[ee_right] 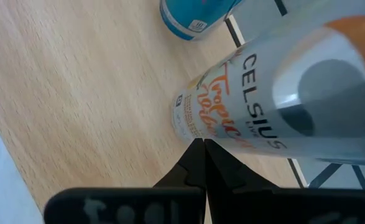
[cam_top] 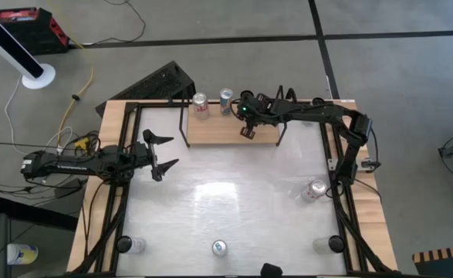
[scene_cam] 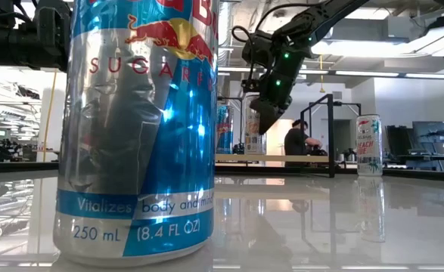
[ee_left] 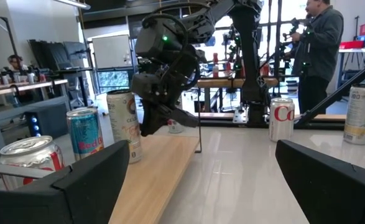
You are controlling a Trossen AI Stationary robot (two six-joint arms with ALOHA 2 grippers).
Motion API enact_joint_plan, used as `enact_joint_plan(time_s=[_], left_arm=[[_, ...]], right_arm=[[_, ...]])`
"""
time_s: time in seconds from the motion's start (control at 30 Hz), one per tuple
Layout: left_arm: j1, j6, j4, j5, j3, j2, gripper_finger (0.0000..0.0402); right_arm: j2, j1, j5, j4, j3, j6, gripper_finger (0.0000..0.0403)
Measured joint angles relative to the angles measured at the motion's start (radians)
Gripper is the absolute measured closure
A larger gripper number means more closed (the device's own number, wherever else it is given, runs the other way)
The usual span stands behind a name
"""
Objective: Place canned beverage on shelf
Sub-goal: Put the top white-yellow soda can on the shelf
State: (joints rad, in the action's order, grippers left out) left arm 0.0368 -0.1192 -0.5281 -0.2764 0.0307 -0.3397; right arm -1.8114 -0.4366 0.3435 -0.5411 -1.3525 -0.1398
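The shelf [cam_top: 218, 131], a light-wood board in a black wire frame, stands at the table's far edge. On it stand a red-and-white can [cam_top: 201, 104], a blue can [cam_top: 226, 97] and a white Celsius can [ee_left: 123, 124], each upright on its base. My right gripper [cam_top: 248, 130] is shut and hovers over the board, pointing down close beside the Celsius can [ee_right: 232, 106]. My left gripper [cam_top: 163, 154] is open and empty above the table's left side, facing the shelf. My right gripper's shut fingertips [ee_right: 204, 149] stand close by the Celsius can's lower side [ee_right: 188, 124], coming from above. Whether they touch it I cannot tell. The can stands upright on the board.
More cans stand on the white tabletop: one at the right [cam_top: 315, 189], and three along the near edge [cam_top: 219, 247] [cam_top: 133, 245] [cam_top: 324, 243]. A large Red Bull can [scene_cam: 138, 128] fills the low view's front. A person [ee_left: 322, 43] stands beyond the table.
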Motion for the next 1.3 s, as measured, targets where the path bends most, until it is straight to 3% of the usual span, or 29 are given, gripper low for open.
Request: enact_joint_plan(time_s=[0.23, 0.4, 0.73, 1.3], left_arm=[[0.0, 0.0, 0.0, 0.0, 0.0, 0.0, 0.0009], [0.0, 0.001, 0.0, 0.0, 0.0, 0.0, 0.0009], [0.0, 0.0, 0.0, 0.0, 0.0, 0.0, 0.0009], [0.0, 0.001, 0.0, 0.0, 0.0, 0.0, 0.0009]], right_arm=[[0.0, 0.005, 0.005, 0.006, 0.0, 0.0, 0.0382], [0.0, 0.004, 0.103, 0.003, 0.0, 0.001, 0.0382], [0.0, 0.037, 0.045, 0.012, 0.0, 0.016, 0.0382], [-0.001, 0.009, 0.104, 0.093, 0.0, 0.03, 0.0382]])
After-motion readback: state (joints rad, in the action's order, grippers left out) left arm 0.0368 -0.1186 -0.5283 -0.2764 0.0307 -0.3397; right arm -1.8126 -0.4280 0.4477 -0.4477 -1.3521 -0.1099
